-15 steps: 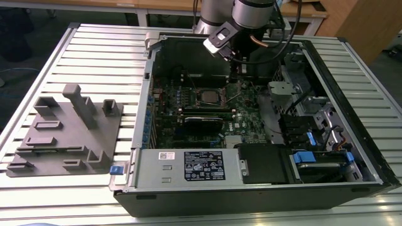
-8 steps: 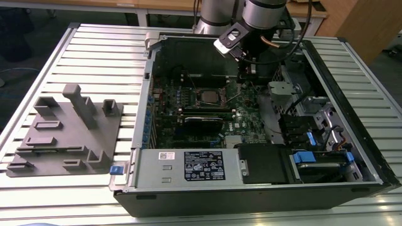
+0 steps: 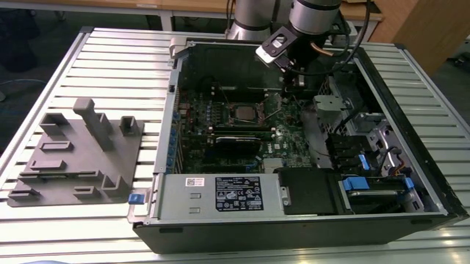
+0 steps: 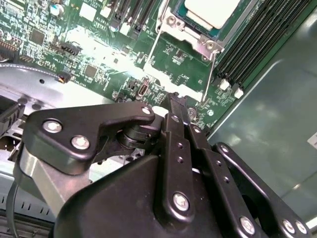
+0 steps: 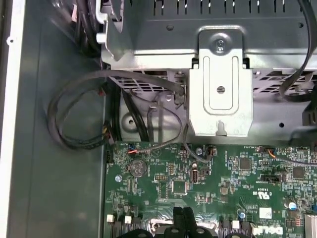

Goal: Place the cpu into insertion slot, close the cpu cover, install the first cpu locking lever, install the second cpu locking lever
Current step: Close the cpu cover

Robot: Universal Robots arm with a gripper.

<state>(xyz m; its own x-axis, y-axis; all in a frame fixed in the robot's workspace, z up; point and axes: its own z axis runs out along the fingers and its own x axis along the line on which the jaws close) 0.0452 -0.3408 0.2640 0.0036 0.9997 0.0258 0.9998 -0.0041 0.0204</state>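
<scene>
In the second wrist view the cpu (image 4: 210, 11) is cut off by the picture's edge, leaving one corner of its pale top, and the cpu cover (image 4: 194, 35) framing it is cropped likewise. The gripper (image 4: 174, 100), fingers pressed together, spreads its black linkage over the motherboard (image 4: 99, 54) and hides the board under it. Whether the tips touch the thin locking lever (image 4: 212, 74) beside them cannot be told. In the first wrist view the fingertips (image 5: 178, 220) run off the edge. In the exterior view the insertion slot (image 3: 233, 108) is too small to read, though the cpu seems seated there.
</scene>
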